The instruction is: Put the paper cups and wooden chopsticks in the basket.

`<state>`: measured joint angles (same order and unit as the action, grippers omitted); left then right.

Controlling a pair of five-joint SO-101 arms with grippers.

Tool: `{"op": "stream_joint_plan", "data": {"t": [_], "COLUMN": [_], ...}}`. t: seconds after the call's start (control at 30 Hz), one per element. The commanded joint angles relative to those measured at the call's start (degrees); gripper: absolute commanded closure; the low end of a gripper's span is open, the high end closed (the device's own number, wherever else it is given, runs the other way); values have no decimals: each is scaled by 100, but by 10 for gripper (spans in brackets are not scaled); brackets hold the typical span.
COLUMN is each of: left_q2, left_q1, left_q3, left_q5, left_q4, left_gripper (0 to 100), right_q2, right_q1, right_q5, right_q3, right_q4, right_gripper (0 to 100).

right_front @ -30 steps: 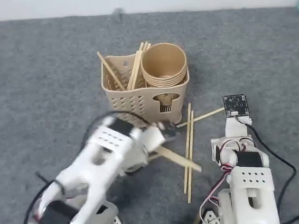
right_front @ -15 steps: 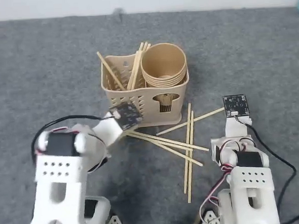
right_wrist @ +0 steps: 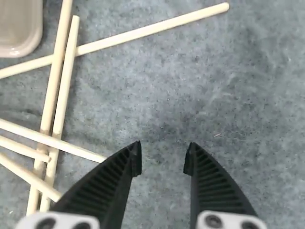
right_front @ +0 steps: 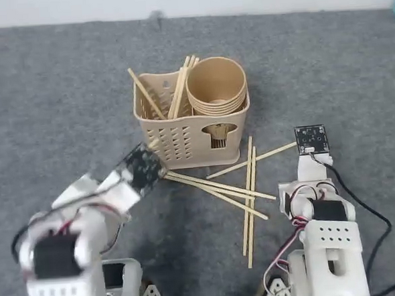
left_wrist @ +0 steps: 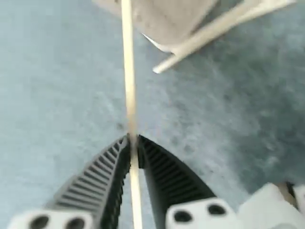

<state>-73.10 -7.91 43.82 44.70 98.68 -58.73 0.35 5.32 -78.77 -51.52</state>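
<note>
Grey carpet [right_front: 60,96] covers the whole surface under both arms. At the upper centre of the high view stands the basket [right_front: 183,137], a beige slotted tub. A stack of paper cups [right_front: 217,86] sits upright in its right half, and several wooden chopsticks [right_front: 175,90] lean in its left half, their tips poking above the rim. Just below and to the right of the basket lie the loose chopsticks [right_front: 248,185] on the carpet — two side by side running almost straight down the frame, others crossing them at slants, and one angled off toward the right. At the lower left of the frame the left arm [right_front: 75,229] slants up toward the basket's lower-left corner, its wrist board [right_front: 142,168] near the basket wall. The left gripper [left_wrist: 133,143] has its ribbed black jaws pressed together on a single chopstick [left_wrist: 126,71], which runs out from between them toward the blurred foot of the basket. At the lower right the right arm [right_front: 327,234] points up the frame, just to the right of the loose pile. The right gripper [right_wrist: 162,160] hangs over bare carpet with its jaws spread apart — the scattered sticks lie just beside it.
</note>
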Motion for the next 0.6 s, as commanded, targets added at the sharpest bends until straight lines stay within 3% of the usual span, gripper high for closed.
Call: {"op": "stream_joint_plan", "data": {"t": [0.0, 0.1, 0.17, 0.4, 0.57], "left_q2": [-466, -607, -642, -642, -633], "left_q1": [-26, -18, -9, -9, 18], "left_q3": [-224, -295, -462, -1165, -1156], "left_q5": [-9, -53, -457, -2374, -4440], "left_q4": [193, 158, -35, -1160, -2769], "left_gripper": [987, 987, 987, 987, 987], "right_q2": [-101, -101, -101, -101, -101], "right_q1": [-57, -57, -57, -57, -57], "right_q5": [62, 53, 53, 53, 53], "right_q3": [255, 255, 255, 255, 255], "right_q4": [101, 101, 101, 101, 101], "right_gripper": [836, 836, 836, 836, 836]}}
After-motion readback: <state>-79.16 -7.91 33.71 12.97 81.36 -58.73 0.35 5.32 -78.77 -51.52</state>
